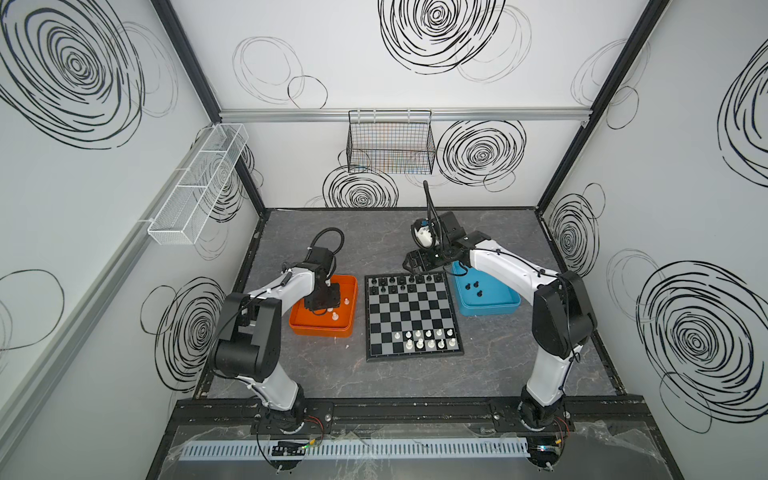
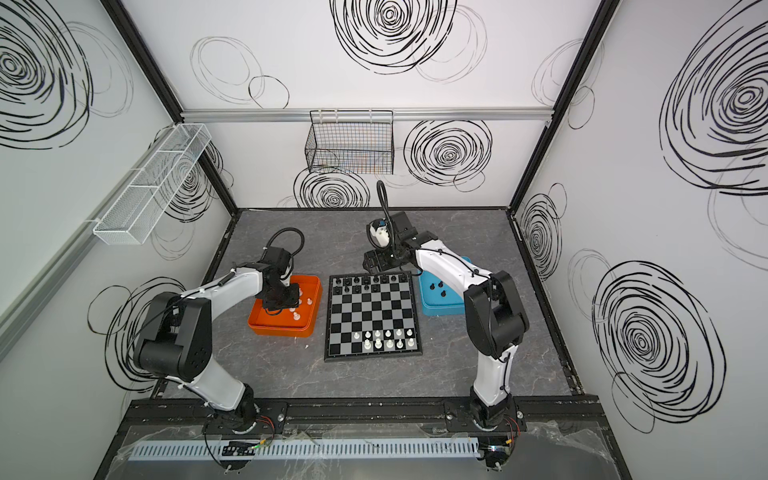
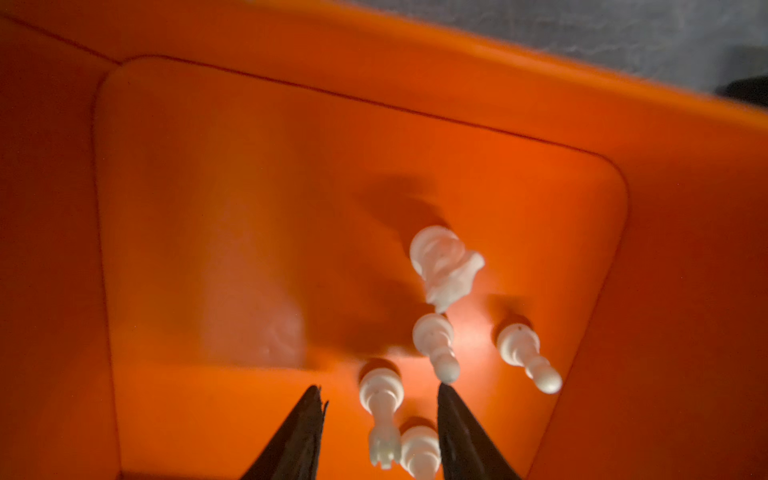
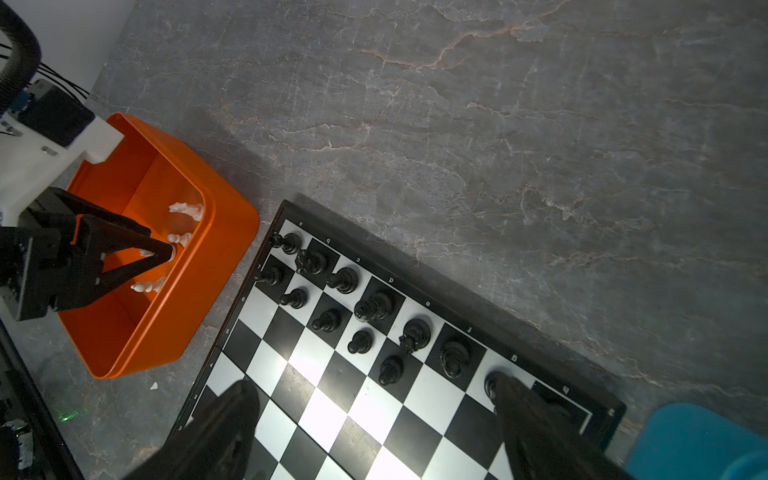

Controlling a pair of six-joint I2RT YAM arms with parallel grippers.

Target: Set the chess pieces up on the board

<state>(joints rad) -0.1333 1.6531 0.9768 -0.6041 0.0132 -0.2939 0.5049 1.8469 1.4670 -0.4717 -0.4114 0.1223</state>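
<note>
My L jaws open astride small white plastic chessman [image 3: 381, 399] in orange plastic tray [image 3: 249, 187]; R jaws open over black-silver chequered board [image 4: 324, 415].

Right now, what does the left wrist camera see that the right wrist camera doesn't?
Only the left wrist view looks down inside the orange tray up close, showing the gap between the fingertips of the left gripper, with a white piece in it. Only the right wrist view shows the board, black pieces along one side of it, a corner of the blue tray, and the right gripper, open above the board. Both show the orange tray, the white knight in it, the left gripper and the grey table.
</note>
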